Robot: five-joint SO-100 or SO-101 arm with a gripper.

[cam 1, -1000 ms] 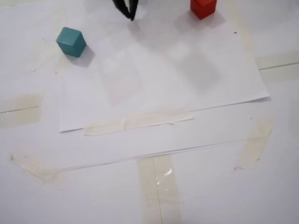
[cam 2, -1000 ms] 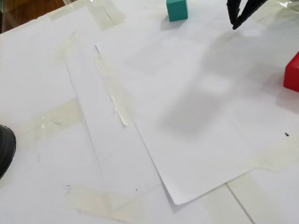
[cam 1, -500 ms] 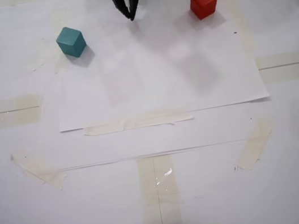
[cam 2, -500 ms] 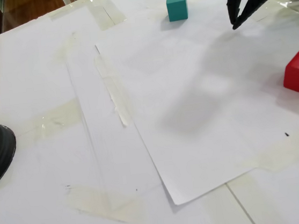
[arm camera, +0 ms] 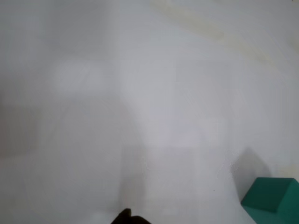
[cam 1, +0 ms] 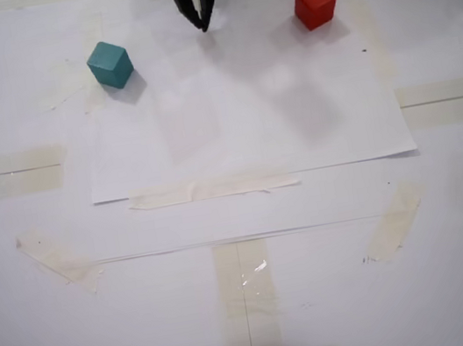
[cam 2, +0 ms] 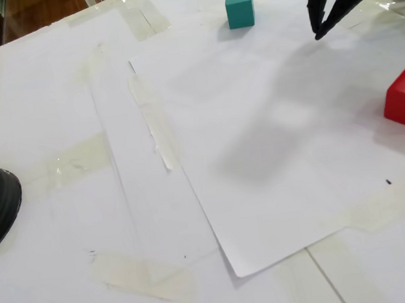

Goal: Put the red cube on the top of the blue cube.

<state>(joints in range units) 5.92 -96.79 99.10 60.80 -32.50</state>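
We judge that we are at the very start: nothing is grasped, and the reach toward the red cube (cam 1: 314, 4) has not begun. Our gripper (cam 1: 204, 25) hangs at the top centre of a fixed view, its two black fingers drawn together to a point, clenched on nothing. In the other fixed view the gripper (cam 2: 317, 33) sits at the upper right, fingertips meeting though the fingers splay apart higher up.

The red cube lies in the upper right of a fixed view, well apart from the gripper; the blue cube (cam 1: 110, 64) lies in the upper left, about as far off on the other side. The wrist view catches only the blue cube (arm camera: 273, 199) at its lower right corner.

Next we must spread the fingers, swing toward the red cube, and come down square over two opposite faces.

Both cubes look matte, plain and sharp-edged, so we expect a firm grip. They rest on a smooth white paper sheet (cam 1: 242, 127) fixed with strips of pale tape (cam 1: 212, 190)
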